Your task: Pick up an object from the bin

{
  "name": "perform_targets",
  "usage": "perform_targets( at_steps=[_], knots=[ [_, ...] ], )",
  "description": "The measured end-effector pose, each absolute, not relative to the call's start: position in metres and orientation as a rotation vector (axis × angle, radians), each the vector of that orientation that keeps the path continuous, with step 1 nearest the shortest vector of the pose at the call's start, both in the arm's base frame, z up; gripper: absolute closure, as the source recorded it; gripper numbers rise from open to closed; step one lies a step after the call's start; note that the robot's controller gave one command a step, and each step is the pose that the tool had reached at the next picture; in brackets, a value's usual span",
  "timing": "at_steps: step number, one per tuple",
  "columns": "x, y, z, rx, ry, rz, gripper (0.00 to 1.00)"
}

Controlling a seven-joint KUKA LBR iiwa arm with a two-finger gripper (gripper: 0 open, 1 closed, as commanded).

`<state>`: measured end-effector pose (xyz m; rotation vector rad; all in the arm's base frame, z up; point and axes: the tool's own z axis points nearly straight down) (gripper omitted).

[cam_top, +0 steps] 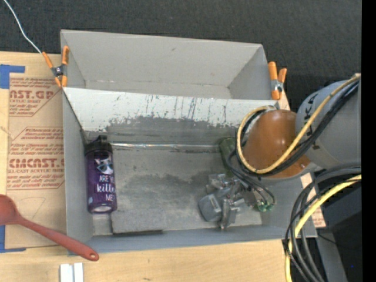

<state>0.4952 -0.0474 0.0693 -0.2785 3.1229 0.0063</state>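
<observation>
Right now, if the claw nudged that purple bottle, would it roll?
Probably: the purple bottle lies on its side, so its round body could roll. The bin wall beside it should stop it leftward. Glossy label, maybe slippery.

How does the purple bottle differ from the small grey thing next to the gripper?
The purple bottle is long, black-capped and lettered; the small grey thing is plain and rounded. The bottle is clearly larger than the grey thing. The bottle lies along the bin's left wall, away from the gripper; the grey thing sits right beside it. Both rest on the bin floor.
</observation>
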Motion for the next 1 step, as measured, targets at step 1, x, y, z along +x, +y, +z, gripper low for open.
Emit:
perform_targets(
  at_steps=[1],
  knots=[
    [0.4949, -0.0472, 0.0703, -0.279, 3.123, 0.007, 1.0]
  ],
)
